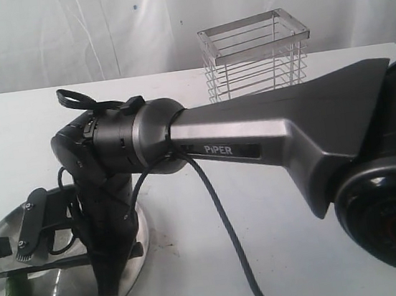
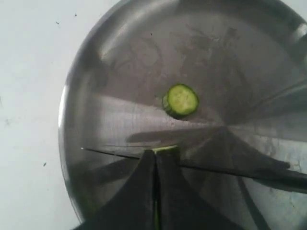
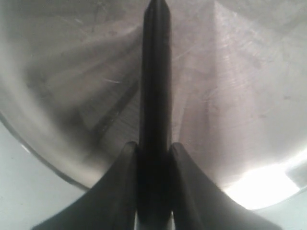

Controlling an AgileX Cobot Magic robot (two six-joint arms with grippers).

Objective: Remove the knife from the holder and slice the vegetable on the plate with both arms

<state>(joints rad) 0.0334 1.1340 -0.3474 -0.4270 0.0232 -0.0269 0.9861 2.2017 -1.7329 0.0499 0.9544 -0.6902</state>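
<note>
Here the left hand [image 2: 156, 191] is above the vegetable [image 2: 165, 150] under the knife [image 2: 216, 170], which the right hand [image 3: 154, 163] clamps.

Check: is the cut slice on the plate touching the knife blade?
Apart. The left wrist view shows the slice lying alone on the plate, with bare steel between it and the knife blade below it.

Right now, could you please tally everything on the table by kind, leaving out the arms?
Round stainless steel plate: 1
Silver wire basket holder: 1
Black-handled knife with a dark blade: 1
Dark green vegetable piece, lying on the plate: 1
Cut round pale green slice: 1
Total: 5
</note>
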